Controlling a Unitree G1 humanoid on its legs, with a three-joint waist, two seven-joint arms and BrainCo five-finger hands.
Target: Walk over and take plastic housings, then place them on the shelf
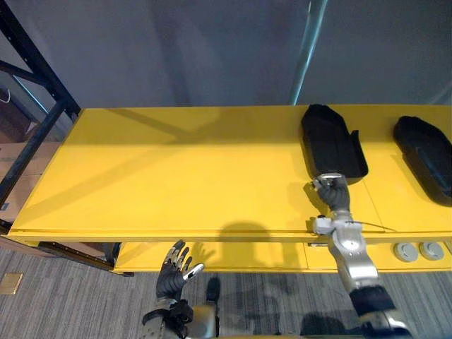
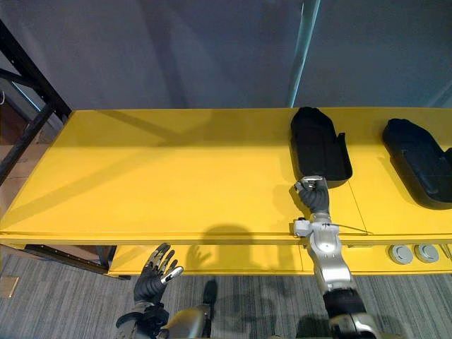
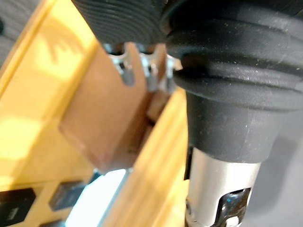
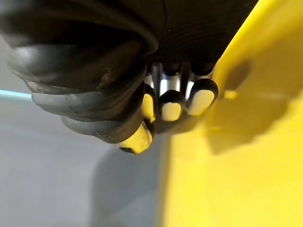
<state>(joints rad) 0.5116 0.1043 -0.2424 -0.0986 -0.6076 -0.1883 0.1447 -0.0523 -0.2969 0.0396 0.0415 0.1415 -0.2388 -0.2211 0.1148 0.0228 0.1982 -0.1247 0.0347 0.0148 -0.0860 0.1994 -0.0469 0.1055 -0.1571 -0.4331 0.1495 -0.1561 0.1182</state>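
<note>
In the right wrist view the fingers [image 4: 171, 105] of the right hand [image 1: 333, 192] are bent inward with their pale-padded tips bunched together. We see bare yellow beside them and no black plastic between them. In the left eye view that hand sits right of centre, at the near end of a black plastic housing [image 1: 330, 141]. We cannot tell whether the fingers pinch its rim, merely touch it, or stop just short of it.

The housing lies flat on the yellow shelf [image 1: 176, 176], its long side running toward the upper part of the frame. A second housing [image 1: 425, 157] lies well to its right on the same surface, cut off by the right edge of the frame.

The left hand [image 1: 173, 274] is at lower centre-left, below the shelf's front edge, its fingers spread and loose with nothing in them.

We judge the task well along. Two housings are in view on the shelf. For the nearer one, what is left is at most a release and drawing the right arm back. Most of the shelf to the left is bare, so more housings may be due, but we see no supply of them here.

Two grey round discs [image 1: 418, 251] sit on a lower yellow tier at lower right, and we cannot say what they are. A black rack frame [image 1: 35, 106] crosses the upper left, and a pale pole [image 1: 308, 49] rises at top centre-right. The left wrist view gives us a brown surface beside yellow that we cannot identify.
</note>
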